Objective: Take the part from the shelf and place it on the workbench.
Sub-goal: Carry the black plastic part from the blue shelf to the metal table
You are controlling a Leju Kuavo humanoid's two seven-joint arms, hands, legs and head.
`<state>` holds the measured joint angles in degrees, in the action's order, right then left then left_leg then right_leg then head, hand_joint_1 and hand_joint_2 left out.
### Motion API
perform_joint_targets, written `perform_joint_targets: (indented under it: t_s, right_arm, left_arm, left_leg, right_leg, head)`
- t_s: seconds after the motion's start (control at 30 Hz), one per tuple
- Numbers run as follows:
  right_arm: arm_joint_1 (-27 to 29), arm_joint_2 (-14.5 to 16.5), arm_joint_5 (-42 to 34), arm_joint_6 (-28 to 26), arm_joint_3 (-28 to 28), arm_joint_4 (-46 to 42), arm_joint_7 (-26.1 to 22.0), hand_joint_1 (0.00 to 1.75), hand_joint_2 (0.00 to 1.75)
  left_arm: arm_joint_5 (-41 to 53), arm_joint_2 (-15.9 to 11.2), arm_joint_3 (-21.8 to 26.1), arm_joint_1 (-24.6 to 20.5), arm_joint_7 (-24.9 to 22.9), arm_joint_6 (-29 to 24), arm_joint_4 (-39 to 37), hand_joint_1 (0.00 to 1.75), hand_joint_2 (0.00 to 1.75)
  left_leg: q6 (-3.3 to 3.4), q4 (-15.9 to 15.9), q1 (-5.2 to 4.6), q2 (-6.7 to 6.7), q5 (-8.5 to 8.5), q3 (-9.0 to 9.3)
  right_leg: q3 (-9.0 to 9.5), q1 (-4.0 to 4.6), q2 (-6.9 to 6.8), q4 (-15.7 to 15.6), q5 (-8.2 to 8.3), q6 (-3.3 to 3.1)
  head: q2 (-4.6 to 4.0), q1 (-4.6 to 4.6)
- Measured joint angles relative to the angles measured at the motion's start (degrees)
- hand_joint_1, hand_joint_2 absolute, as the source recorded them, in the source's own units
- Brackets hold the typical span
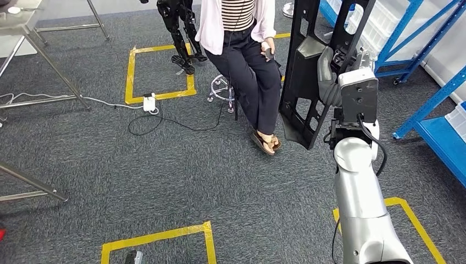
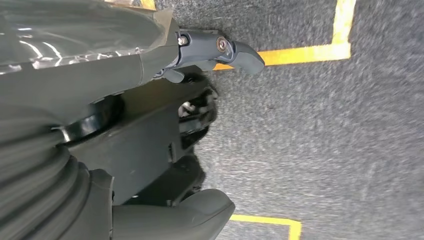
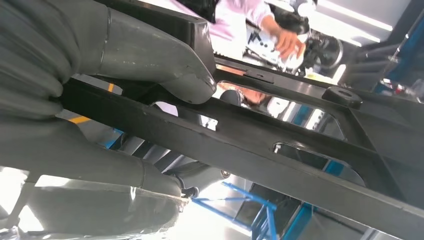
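Note:
The part [image 1: 304, 77] is a long black plastic frame with cut-outs, held upright and off the floor at the right of the head view. My right hand [image 1: 331, 72] grips it at mid-height, at the end of my raised silver arm. Seen from the right wrist, the thick grey thumb [image 3: 165, 67] lies over one black bar of the part [image 3: 280, 160], with the fingers wrapped under it. My left hand [image 2: 125, 65] hangs above the grey carpet, its fingers apart and nothing in it.
A person [image 1: 242, 49] sits on a wheeled stool [image 1: 222, 88] just left of the part. Blue shelving [image 1: 434, 104] stands at the right. Yellow tape squares [image 1: 159, 71] mark the carpet; a power strip [image 1: 149, 103] and cable lie there. Metal table legs [image 1: 49, 60] stand at the left.

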<state>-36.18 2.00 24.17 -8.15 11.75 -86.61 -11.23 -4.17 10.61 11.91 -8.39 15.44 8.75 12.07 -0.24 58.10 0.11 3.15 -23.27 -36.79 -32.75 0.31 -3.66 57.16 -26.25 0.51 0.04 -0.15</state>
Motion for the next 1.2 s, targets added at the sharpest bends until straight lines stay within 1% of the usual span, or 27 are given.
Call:
perform_joint_targets:
  t_s: [0.07,0.13,0.17,0.23,0.27,0.3,0.33,0.37,0.43,0.47,0.5,0.53,0.6,0.67,0.7,0.73,0.77,0.8,0.83,0.87,0.93,0.97,1.0,1.03,1.1,1.17,1.2]
  right_arm:
    - [0.1,0.2,0.1,0.0,0.0,0.1,0.0,1.75,1.75]
    - [0.2,0.4,0.3,0.0,0.0,0.1,0.1,1.75,1.75]
    - [0.2,0.5,0.5,0.1,0.0,0.1,0.1,1.75,1.75]
    - [0.4,0.5,0.7,0.2,0.0,0.3,0.1,1.75,1.75]
    - [0.6,0.6,0.8,0.3,0.0,0.4,0.1,1.75,1.75]
    - [0.8,0.6,0.8,0.3,0.0,0.5,0.1,1.75,1.75]
    - [0.9,0.6,0.9,0.3,0.0,0.5,0.1,1.75,1.75]
    - [1.0,0.7,0.9,0.3,0.0,0.5,0.1,1.75,1.75]
    - [0.9,0.7,0.9,0.3,0.0,0.6,0.1,1.75,1.75]
    - [0.8,0.7,1.0,0.3,0.0,0.6,0.1,1.75,1.75]
    - [0.9,0.8,1.0,0.4,0.0,0.6,0.1,1.75,1.75]
    - [1.0,1.0,1.1,0.4,0.0,0.6,0.1,1.75,1.75]
    - [1.1,1.3,1.2,0.5,0.0,0.7,0.1,1.75,1.75]
    - [0.9,1.8,1.3,0.6,0.0,0.7,0.1,1.75,1.75]
    - [0.9,2.0,1.3,0.7,0.0,0.7,0.1,1.75,1.75]
    - [0.9,2.1,1.4,0.7,0.0,0.7,0.1,1.75,1.75]
    - [0.9,2.1,1.5,0.8,0.0,0.8,0.1,1.75,1.75]
    - [0.9,2.2,1.5,0.9,0.0,0.8,0.1,1.75,1.75]
    - [0.9,2.2,1.6,1.0,0.0,0.9,0.1,1.75,1.75]
    - [0.9,2.3,1.6,1.0,0.0,1.0,0.1,1.75,1.75]
    - [0.8,2.4,1.6,1.0,0.0,1.0,0.1,1.75,1.75]
    - [0.7,2.4,1.6,1.0,0.0,1.0,0.1,1.75,1.75]
    - [0.7,2.4,1.7,1.0,0.0,1.0,0.1,1.75,1.75]
    - [0.6,2.4,1.7,1.0,0.0,1.1,0.1,1.75,1.75]
    - [0.6,2.5,1.7,1.0,0.0,1.2,0.1,1.75,1.75]
    - [0.3,2.4,1.6,1.0,0.0,1.3,0.1,1.75,1.75]
    - [0.2,2.3,1.5,1.1,0.0,1.4,0.0,1.75,1.75]
  left_arm:
    - [0.0,0.0,0.0,0.0,0.0,-0.1,0.0,0.00,1.75]
    - [0.0,0.0,0.0,0.0,0.2,-0.3,0.0,0.00,1.75]
    - [0.2,0.0,0.0,-0.1,0.2,-0.4,0.0,0.00,1.75]
    - [0.4,0.0,0.0,-0.2,-0.1,-0.8,0.0,0.00,1.75]
    - [0.4,0.0,0.0,-0.3,-0.3,-0.9,0.0,0.00,1.75]
    - [0.3,0.0,0.0,-0.2,-0.4,-0.9,0.0,0.00,1.75]
    - [0.3,0.0,0.0,-0.2,-0.5,-0.9,0.0,0.00,1.75]
    - [0.2,0.0,0.0,-0.2,-0.5,-0.9,0.0,0.00,1.75]
    - [0.0,0.0,0.1,-0.2,-0.4,-0.9,0.0,0.00,1.75]
    - [0.0,0.0,0.1,-0.3,-0.3,-1.0,0.0,0.00,1.75]
    - [0.2,0.0,0.1,-0.3,-0.2,-1.1,0.0,0.00,1.75]
    - [0.5,0.0,0.1,-0.3,-0.1,-1.3,0.0,0.00,1.75]
    - [1.1,0.0,0.1,-0.1,-0.1,-1.7,0.0,0.00,1.75]
    - [1.6,-0.1,0.0,0.0,0.1,-2.1,0.0,0.00,1.75]
    - [1.9,-0.1,0.0,0.0,0.1,-2.3,0.0,0.00,1.75]
    - [2.3,-0.1,0.0,-0.1,0.1,-2.5,0.0,0.00,1.75]
    - [2.6,-0.1,-0.1,-0.1,-0.1,-2.6,0.0,0.00,1.75]
    - [2.8,-0.1,-0.1,0.0,-0.2,-2.7,0.0,0.00,1.75]
    - [2.8,-0.1,-0.2,0.0,-0.4,-2.8,0.0,0.00,1.75]
    - [2.9,-0.1,-0.2,0.1,-0.4,-2.8,0.0,0.00,1.75]
    - [2.9,-0.2,-0.2,0.0,-0.4,-2.8,0.0,0.00,1.75]
    - [2.9,-0.2,-0.2,0.0,-0.4,-2.8,0.0,0.00,1.75]
    - [2.9,-0.2,-0.2,0.0,-0.4,-2.8,0.0,0.00,1.75]
    - [2.8,-0.2,-0.2,0.0,-0.3,-2.8,0.0,0.00,1.75]
    - [2.7,-0.3,-0.2,0.1,0.0,-2.7,0.0,0.00,1.75]
    - [3.1,-0.3,-0.2,0.0,0.4,-3.0,0.0,0.00,1.75]
    - [3.3,-0.2,-0.3,-0.1,0.4,-3.1,0.0,0.00,1.75]
  left_leg:
    - [0.54,-0.4,-0.20,-0.89,0.06,0.03]
    - [1.27,-0.9,-0.09,-1.88,0.42,0.22]
    - [1.65,-1.1,0.04,-2.32,0.59,0.33]
    - [2.06,-1.2,0.14,-3.33,0.72,0.30]
    - [2.15,-1.2,0.15,-3.95,0.74,0.29]
    - [2.18,-1.2,0.16,-4.61,0.76,0.28]
    - [2.17,-1.1,0.18,-5.25,0.76,0.29]
    - [2.15,-1.0,0.24,-5.88,0.76,0.33]
    - [1.87,-0.8,0.28,-7.03,0.72,0.17]
    - [1.61,-0.6,0.31,-7.50,0.79,-0.07]
    - [1.27,-0.6,0.34,-7.94,0.91,-0.36]
    - [0.92,-0.6,0.39,-8.36,1.12,-0.63]
    - [0.36,-0.7,0.63,-8.92,1.26,-0.96]
    - [-0.12,2.0,0.56,-6.94,-0.69,-2.26]
    - [-0.30,4.8,0.54,-5.52,-2.33,-3.46]
    - [-0.49,8.8,0.47,-4.25,-4.33,-5.20]
    - [-0.59,12.6,0.52,-3.79,-5.80,-6.85]
    - [-0.62,15.0,0.53,-3.56,-6.47,-7.90]
    - [-0.55,15.5,0.52,-3.40,-6.21,-8.04]
    - [-0.39,13.4,0.49,-3.23,-4.82,-6.84]
    - [0.20,5.6,0.19,-1.91,-1.47,-2.50]
    - [0.54,2.4,-0.11,-1.15,-0.55,-0.76]
    - [0.82,0.6,-0.43,-0.59,-0.25,0.23]
    - [1.00,0.0,-0.73,-0.41,-0.45,0.49]
    - [1.47,-0.7,-0.66,-1.27,-0.16,0.56]
    - [2.13,-1.3,-0.27,-2.13,0.29,0.85]
    - [2.36,-1.5,-0.06,-2.56,0.45,0.98]
  right_leg:
    - [0.03,0.28,-0.95,0.0,-0.19,0.28]
    - [-0.56,0.10,-0.28,1.2,-1.25,0.54]
    - [-1.51,-0.05,0.70,3.3,-2.35,0.55]
    - [-5.24,-0.41,2.70,11.3,-5.45,0.41]
    - [-7.16,-0.54,3.16,15.2,-6.64,0.51]
    - [-8.39,-0.68,3.37,17.5,-7.06,0.81]
    - [-8.27,-0.82,3.44,17.0,-6.38,1.26]
    - [-7.06,-1.05,3.58,14.2,-4.87,1.80]
    - [-3.18,-1.62,5.09,5.8,-1.41,2.73]
    - [-1.83,-1.81,6.01,2.8,-0.38,2.90]
    - [-1.13,-1.85,6.74,1.2,0.07,2.93]
    - [-0.95,-1.71,6.98,0.8,0.05,2.79]
    - [-0.98,-1.74,6.15,0.7,0.29,2.31]
    - [-0.83,-1.85,5.21,0.4,0.55,1.43]
    - [-0.79,-1.75,4.78,0.4,0.58,1.06]
    - [-0.77,-1.51,4.24,0.3,0.56,0.68]
    - [-0.78,-1.30,3.68,0.4,0.52,0.45]
    - [-0.78,-1.13,3.12,0.4,0.49,0.33]
    - [-0.76,-0.98,2.55,0.4,0.45,0.20]
    - [-0.68,-0.88,2.08,0.4,0.39,0.13]
    - [-0.49,-0.65,1.29,0.3,0.23,-0.04]
    - [-0.49,-0.44,0.95,0.3,0.17,-0.07]
    - [-0.53,-0.24,0.58,0.3,0.12,-0.05]
    - [-0.58,-0.09,0.16,0.3,0.11,0.01]
    - [-0.70,0.07,-0.47,0.3,-0.13,0.22]
    - [-1.76,-0.02,0.73,2.6,-1.52,0.31]
    - [-3.22,-0.19,1.80,5.6,-2.85,0.29]
  head:
    - [0.00,0.04]
    - [0.00,0.06]
    - [0.00,0.10]
    - [0.00,0.19]
    - [0.00,0.21]
    - [0.00,0.22]
    - [0.00,0.23]
    - [0.00,0.21]
    - [0.00,0.25]
    - [0.00,0.23]
    - [0.00,0.21]
    - [0.00,0.18]
    - [0.00,0.13]
    - [0.00,-0.18]
    - [0.00,-0.33]
    - [0.00,-0.49]
    - [0.00,-0.50]
    - [0.00,-0.50]
    - [0.00,-0.51]
    - [0.00,-0.52]
    - [0.00,-0.50]
    - [0.00,-0.47]
    - [0.00,-0.49]
    - [0.00,-0.47]
    - [0.00,-0.50]
    - [0.00,-0.44]
    - [0.00,-0.35]
